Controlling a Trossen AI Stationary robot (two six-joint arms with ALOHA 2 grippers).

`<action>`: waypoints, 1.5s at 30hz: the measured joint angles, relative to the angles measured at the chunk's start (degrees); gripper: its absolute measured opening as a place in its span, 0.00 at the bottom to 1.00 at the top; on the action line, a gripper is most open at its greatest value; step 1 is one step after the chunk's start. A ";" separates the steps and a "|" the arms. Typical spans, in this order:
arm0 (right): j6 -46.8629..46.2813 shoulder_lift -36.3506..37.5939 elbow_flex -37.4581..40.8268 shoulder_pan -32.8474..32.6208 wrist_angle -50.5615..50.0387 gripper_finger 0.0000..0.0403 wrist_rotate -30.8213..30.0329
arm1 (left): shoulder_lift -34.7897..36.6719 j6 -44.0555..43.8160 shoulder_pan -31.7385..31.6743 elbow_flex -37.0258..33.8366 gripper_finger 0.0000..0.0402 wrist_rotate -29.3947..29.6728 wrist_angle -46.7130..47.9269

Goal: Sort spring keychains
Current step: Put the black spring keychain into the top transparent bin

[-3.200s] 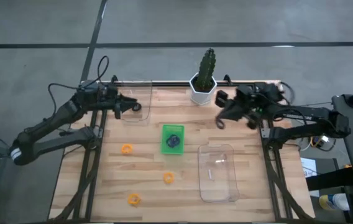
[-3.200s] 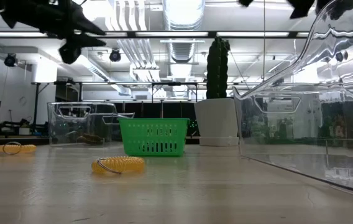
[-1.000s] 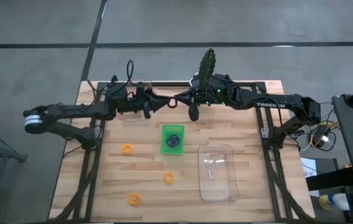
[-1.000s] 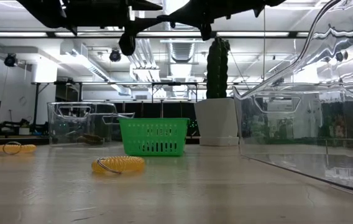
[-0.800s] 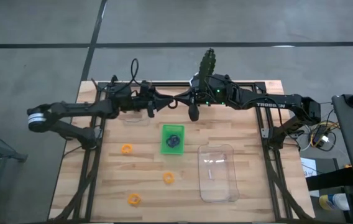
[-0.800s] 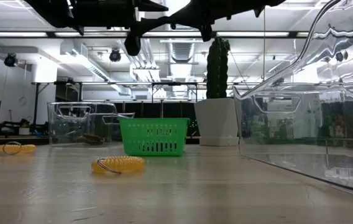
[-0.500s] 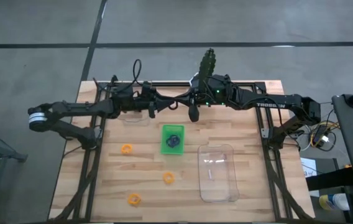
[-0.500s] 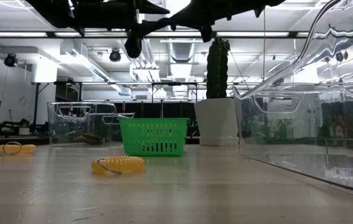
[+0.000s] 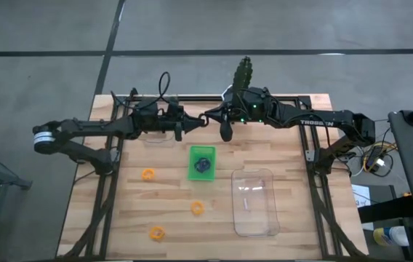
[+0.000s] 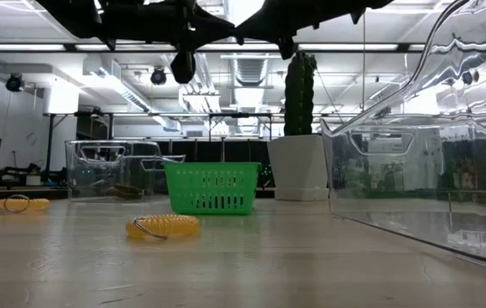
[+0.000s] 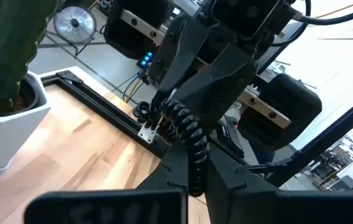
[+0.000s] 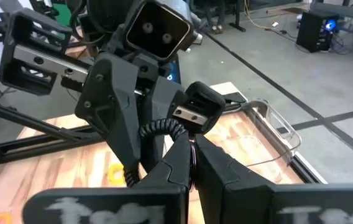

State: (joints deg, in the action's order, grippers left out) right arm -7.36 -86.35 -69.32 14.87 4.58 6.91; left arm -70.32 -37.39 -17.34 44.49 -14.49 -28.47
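Observation:
A black spring keychain [image 9: 199, 121] hangs in the air between my two grippers, high over the far middle of the table. My left gripper [image 9: 190, 123] reaches in from the table's left and my right gripper [image 9: 207, 117] from the right, tip to tip, each shut on the coil [image 11: 186, 130] [image 12: 161, 129]. Three orange keychains [image 9: 148, 175] [image 9: 197, 208] [image 9: 155, 233] lie flat on the wood. The green tray [image 9: 192, 153] below holds a dark keychain [image 9: 203, 166]. My left gripper pinches one end of the black coil [image 11: 196, 158] between its two fingers, level, from the table's left. The coil is lifted clear and stretches on toward the other gripper. My right gripper pinches the coil's other end [image 12: 187, 140] between its two fingers, level, from the table's right, lifted clear.
A clear bin [image 9: 160, 132] stands at the far left under my left arm, with something dark inside [image 10: 123, 190]. A larger clear bin [image 9: 256, 202] sits near right. A potted cactus [image 9: 240, 91] stands at the far edge behind the grippers.
My left arm has moved toward the table's right, closing the gap to my right gripper, which has moved down and toward the left one with the black keychain. The two grippers now stand tip to tip at the keychain.

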 joint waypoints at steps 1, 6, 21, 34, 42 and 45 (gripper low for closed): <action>-0.01 0.00 0.00 0.00 0.00 0.02 0.02 | 0.00 0.03 0.00 0.00 0.04 0.00 -0.01; -0.16 0.00 0.00 0.00 0.00 0.02 0.52 | 0.00 0.26 0.00 0.00 0.04 0.03 -0.02; -0.80 0.74 0.00 0.00 -6.51 0.31 3.84 | 0.43 2.95 -0.77 -0.02 0.04 1.67 6.83; 5.40 11.62 5.28 0.00 -16.25 0.33 11.20 | 10.73 9.33 -5.70 -0.02 0.04 16.41 37.85; 1.42 26.30 19.30 0.00 -2.97 0.31 11.14 | 15.13 10.96 -10.93 -0.31 0.04 18.55 49.91; 0.00 31.67 23.60 0.00 -1.67 0.30 11.12 | 15.37 11.86 -13.23 -0.31 0.04 18.57 51.84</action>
State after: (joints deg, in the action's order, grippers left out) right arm -7.37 -54.68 -45.72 14.87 2.91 18.02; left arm -54.96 -25.52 -30.57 44.18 4.08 23.38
